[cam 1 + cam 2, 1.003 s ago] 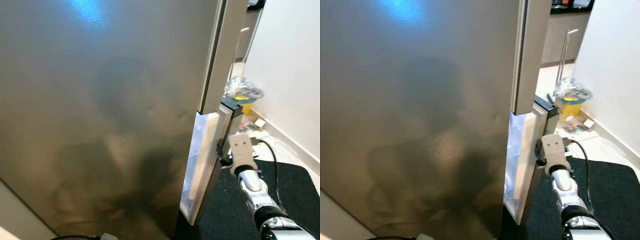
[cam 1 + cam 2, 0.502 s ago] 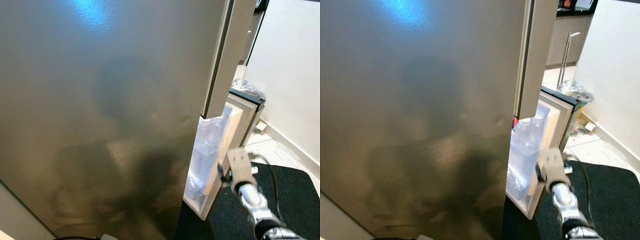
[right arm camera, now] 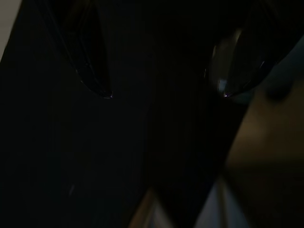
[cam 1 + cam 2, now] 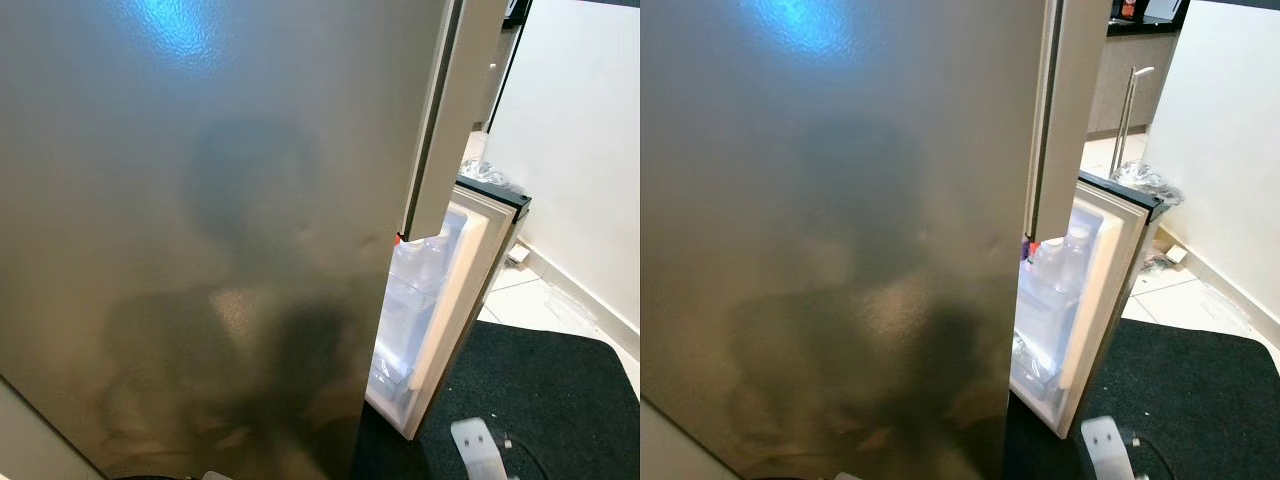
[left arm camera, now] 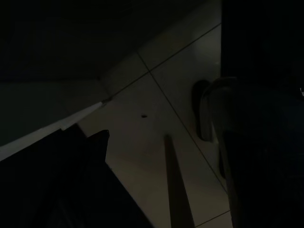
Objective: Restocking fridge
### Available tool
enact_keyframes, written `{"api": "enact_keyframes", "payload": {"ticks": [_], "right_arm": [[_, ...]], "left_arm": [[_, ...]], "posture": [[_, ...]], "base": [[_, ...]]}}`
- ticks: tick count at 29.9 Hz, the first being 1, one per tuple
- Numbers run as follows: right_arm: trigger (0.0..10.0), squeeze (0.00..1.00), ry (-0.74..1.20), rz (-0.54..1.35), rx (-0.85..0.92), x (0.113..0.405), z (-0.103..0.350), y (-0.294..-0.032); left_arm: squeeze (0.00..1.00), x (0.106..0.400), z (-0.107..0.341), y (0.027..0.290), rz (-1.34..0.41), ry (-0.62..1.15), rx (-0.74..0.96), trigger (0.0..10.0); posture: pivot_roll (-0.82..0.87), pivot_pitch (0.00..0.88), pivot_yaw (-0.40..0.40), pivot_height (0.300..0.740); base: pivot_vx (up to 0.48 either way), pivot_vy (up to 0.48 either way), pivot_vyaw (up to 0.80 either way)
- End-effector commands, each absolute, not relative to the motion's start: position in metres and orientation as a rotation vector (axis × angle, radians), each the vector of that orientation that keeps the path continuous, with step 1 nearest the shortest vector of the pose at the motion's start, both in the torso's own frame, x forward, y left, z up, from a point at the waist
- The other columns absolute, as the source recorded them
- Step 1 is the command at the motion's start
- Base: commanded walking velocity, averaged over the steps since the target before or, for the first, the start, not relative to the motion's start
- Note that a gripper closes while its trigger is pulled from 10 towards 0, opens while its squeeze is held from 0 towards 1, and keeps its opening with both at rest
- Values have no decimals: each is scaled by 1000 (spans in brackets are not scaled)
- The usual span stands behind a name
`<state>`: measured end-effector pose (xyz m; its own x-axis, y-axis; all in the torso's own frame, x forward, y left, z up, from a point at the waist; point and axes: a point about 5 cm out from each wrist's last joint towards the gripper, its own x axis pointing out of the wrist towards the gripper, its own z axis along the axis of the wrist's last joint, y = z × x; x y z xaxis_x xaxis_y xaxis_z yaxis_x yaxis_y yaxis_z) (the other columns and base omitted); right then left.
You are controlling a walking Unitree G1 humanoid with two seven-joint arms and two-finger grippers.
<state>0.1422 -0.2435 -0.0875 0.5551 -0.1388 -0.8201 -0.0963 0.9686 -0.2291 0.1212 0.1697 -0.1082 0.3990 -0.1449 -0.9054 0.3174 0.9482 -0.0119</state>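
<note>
Though dark, the right gripper point(image 3: 161, 90) shows jaws spread; fridge door point(image 4: 1095, 300) ajar.

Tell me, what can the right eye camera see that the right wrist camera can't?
Right eye view: the big steel fridge door, the small lower door standing ajar, and water bottles in its shelf. Right wrist view: the right gripper, its two black fingers apart. Shared: likely the black mat, the dark surface under the fingers, though the wrist view is too dark to be sure.
</note>
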Motion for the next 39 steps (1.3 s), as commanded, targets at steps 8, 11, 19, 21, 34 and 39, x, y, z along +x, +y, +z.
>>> {"api": "enact_keyframes", "payload": {"ticks": [8, 11, 19, 21, 34, 39], "right_arm": [[10000, 0, 1122, -13, -259, 108, -100, -243], [10000, 0, 1123, -16, -259, 108, -100, -244], [10000, 0, 1103, -25, -258, 118, -97, -244], [10000, 0, 1095, -24, -258, 121, -96, -243], [10000, 0, 1128, -15, -269, 112, -99, -243], [10000, 0, 1132, -14, -269, 111, -100, -243]], "left_arm": [[0, 110, -112, 171, -305, 1174, 182, 10000], [0, 110, -112, 170, -322, 1176, 179, 10000], [0, 111, -111, 169, -337, 1174, 159, 10000], [0, 112, -111, 168, -338, 1172, 156, 10000], [0, 110, -112, 165, -346, 1176, 144, 10000], [0, 111, -112, 165, -347, 1175, 147, 10000]], "posture": [[-41, 0, 3, 740], [-41, 0, 3, 740], [-42, 0, 11, 740], [-44, 0, 10, 740], [-46, 0, 8, 740], [-46, 0, 8, 740]], "base": [[0, 0, 0], [0, 0, 0], [0, -461, 0], [0, -480, 0], [0, -480, 0], [0, -480, 0]]}}
